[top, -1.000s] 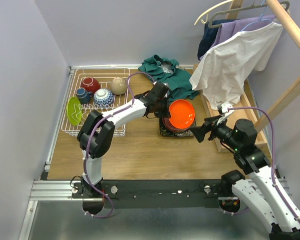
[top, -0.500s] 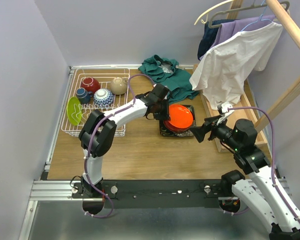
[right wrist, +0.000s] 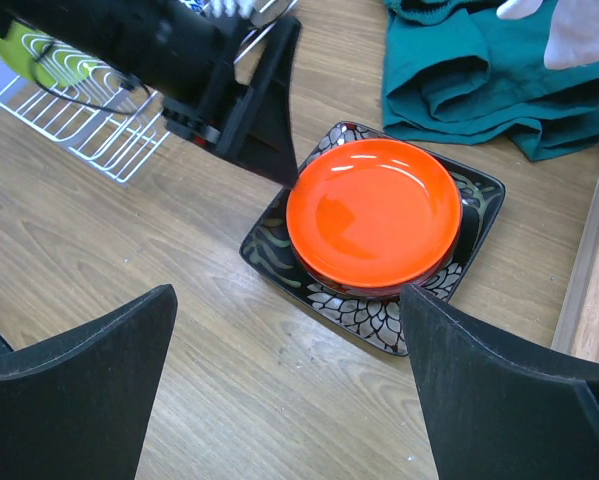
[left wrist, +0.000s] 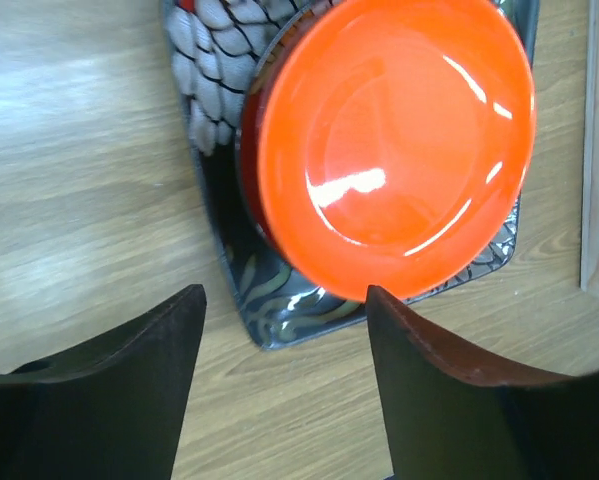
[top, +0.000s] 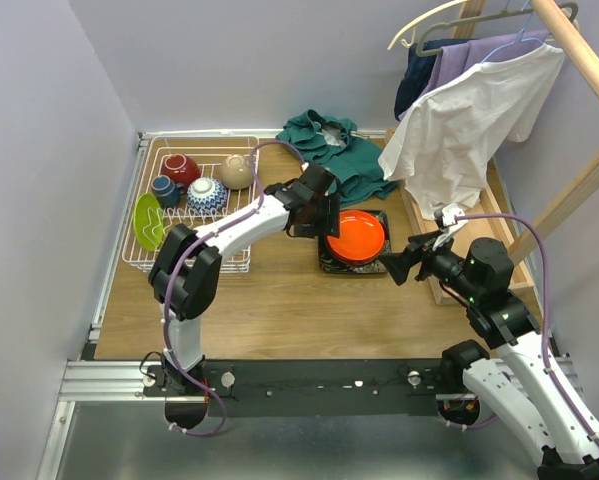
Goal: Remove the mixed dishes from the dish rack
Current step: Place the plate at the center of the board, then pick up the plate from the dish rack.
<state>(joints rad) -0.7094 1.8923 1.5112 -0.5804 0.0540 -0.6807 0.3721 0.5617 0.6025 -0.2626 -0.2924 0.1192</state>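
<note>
The orange plate (top: pixel 356 234) lies flat on a red plate, stacked on the black square floral plate (top: pixel 326 262). My left gripper (top: pixel 320 226) hovers at the stack's left edge. In its wrist view the left gripper (left wrist: pixel 284 295) is open, with only wood and the black plate's corner (left wrist: pixel 269 310) below the orange plate (left wrist: pixel 399 150). My right gripper (top: pixel 391 268) waits right of the stack, open and empty (right wrist: pixel 287 290). The white dish rack (top: pixel 131 262) holds a lime-green plate (top: pixel 147 220), red cup (top: pixel 180 168), dark-blue mug (top: pixel 164 190), blue-white bowl (top: pixel 207 195) and beige bowl (top: pixel 236 172).
A teal cloth (top: pixel 334 140) lies bunched behind the stack. A white shirt (top: pixel 459 120) hangs from a wooden clothes frame at the right, over a long wooden tray (top: pixel 501 205). Grey walls close the left and back sides.
My left gripper has opened and let go of the orange plate, which went from tilted to lying flat on the stack. The right arm has not moved.
</note>
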